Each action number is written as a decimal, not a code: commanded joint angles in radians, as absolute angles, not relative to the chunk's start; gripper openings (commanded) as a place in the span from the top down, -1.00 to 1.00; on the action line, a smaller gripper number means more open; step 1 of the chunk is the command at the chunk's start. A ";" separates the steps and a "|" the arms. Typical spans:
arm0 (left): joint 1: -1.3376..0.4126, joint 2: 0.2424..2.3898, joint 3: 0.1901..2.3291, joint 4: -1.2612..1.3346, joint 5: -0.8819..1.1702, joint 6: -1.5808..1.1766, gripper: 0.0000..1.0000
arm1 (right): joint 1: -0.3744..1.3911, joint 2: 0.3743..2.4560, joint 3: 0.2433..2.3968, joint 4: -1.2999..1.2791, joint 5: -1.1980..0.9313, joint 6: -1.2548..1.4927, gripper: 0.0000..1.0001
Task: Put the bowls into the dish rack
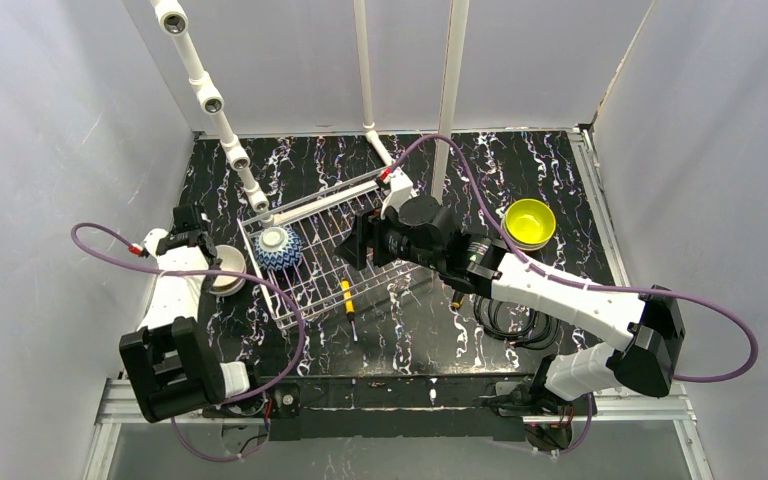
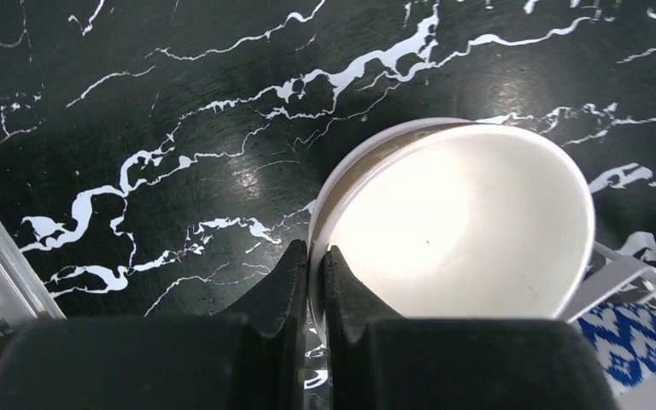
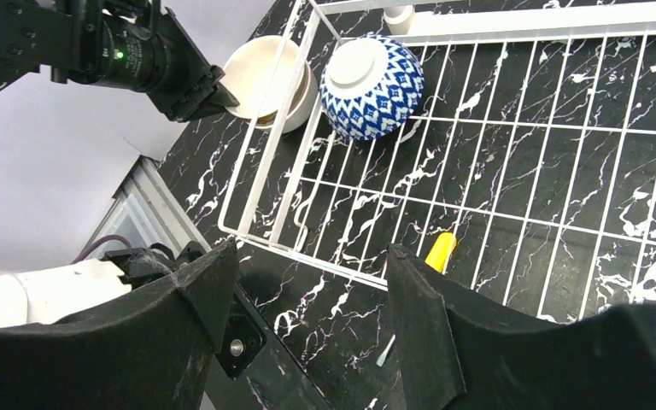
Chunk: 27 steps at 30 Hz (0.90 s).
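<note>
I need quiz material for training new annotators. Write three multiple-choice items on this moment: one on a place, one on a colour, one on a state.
1. Where is the blue-white patterned bowl?
A. Inside the dish rack, near its left end
B. On the bare table in front of the arms
C. Stacked inside another bowl

2. What colour is the lone bowl to the right of the rack?
A. Orange
B. White
C. Yellow-green

3. What is the left gripper doing?
A. Hanging open above the rack
B. Shut on the rim of the tan bowl
C. Lying open on the table, away from any bowl

Key:
1. A, as the top view shows it upside down on the grid floor.
2. C, as its inside is bright yellow-green.
3. B, as the left wrist view shows the fingers pinching the rim.
</note>
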<state>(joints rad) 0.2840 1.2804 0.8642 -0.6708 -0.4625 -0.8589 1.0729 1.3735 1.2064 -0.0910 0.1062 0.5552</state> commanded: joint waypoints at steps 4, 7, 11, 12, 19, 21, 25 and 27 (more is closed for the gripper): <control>0.284 1.176 0.924 -0.741 -0.515 -0.822 1.00 | 1.068 1.347 1.240 -0.092 0.142 0.576 -0.45; 0.284 1.137 0.972 -0.768 -0.518 -0.792 1.00 | 1.069 1.342 1.245 -0.092 0.147 0.575 -0.46; 0.284 1.085 1.030 -0.796 -0.509 -0.741 1.00 | 1.069 1.336 1.246 -0.093 0.149 0.565 -0.46; 0.283 1.073 1.042 -0.796 -0.495 -0.723 1.00 | 1.069 1.336 1.246 -0.092 0.149 0.560 -0.46; 0.283 1.069 1.210 -0.872 -0.282 -0.563 1.00 | 1.069 1.326 1.247 -0.094 0.169 0.487 -0.50; 0.284 1.072 1.270 -0.901 -0.197 -0.529 1.00 | 1.069 1.322 1.247 -0.090 0.174 0.454 -0.50; 0.282 1.126 1.386 -0.956 0.004 -0.495 1.00 | 1.069 1.317 1.252 -0.040 0.018 0.311 -0.51; 0.278 1.143 1.423 -0.966 0.102 -0.487 1.00 | 1.069 1.313 1.249 -0.010 -0.060 0.257 -0.52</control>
<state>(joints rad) 0.2821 1.1198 1.3251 -0.9318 -0.1474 -0.5331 1.0706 1.3594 1.2064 -0.1013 0.0891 0.4122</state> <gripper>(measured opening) 0.047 0.756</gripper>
